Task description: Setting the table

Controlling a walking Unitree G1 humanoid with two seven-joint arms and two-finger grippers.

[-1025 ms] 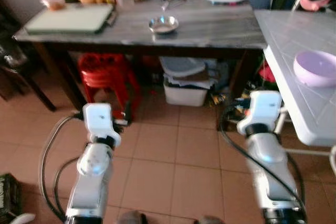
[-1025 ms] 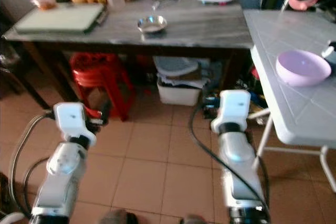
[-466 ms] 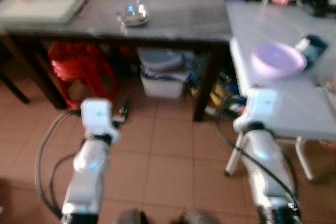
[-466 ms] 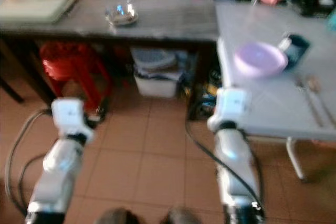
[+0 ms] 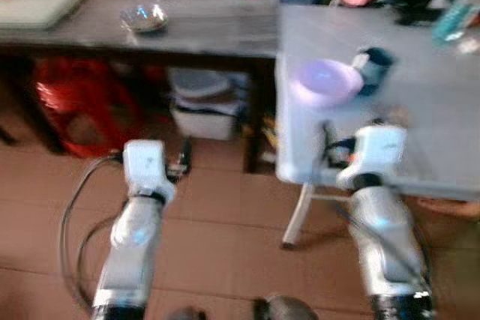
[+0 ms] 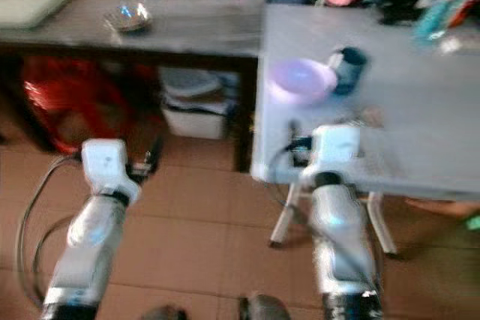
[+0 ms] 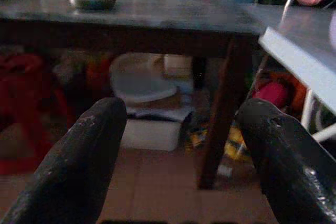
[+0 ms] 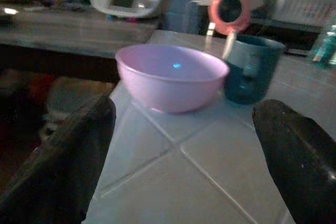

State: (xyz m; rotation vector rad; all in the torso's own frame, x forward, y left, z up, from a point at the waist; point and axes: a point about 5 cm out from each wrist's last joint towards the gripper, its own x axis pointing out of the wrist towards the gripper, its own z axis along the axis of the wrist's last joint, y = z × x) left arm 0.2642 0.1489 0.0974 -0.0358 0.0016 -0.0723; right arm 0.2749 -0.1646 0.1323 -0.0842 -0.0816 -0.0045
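Approach step: the right end effector, fingers spread and empty, is facing the pink bowl sitting on the white tabletop beside the teal mug. Next, reaching forward for the bowl. The left end effector, also spread and empty, is hanging low.

- The left arm is a rounded silver tube with a glossy sheen, capped at the wrist by a white, boxy housing.
- A thin black cable loops out from the left arm's side and runs back along it.
- The right arm has the same silver shell and white block at the wrist, with a dark collar between the two and a black cable trailing down it.
- The left gripper has two thick matte black fingers with rounded tips and faint scuffs.
- The right gripper has the same two broad, black, rounded fingers.
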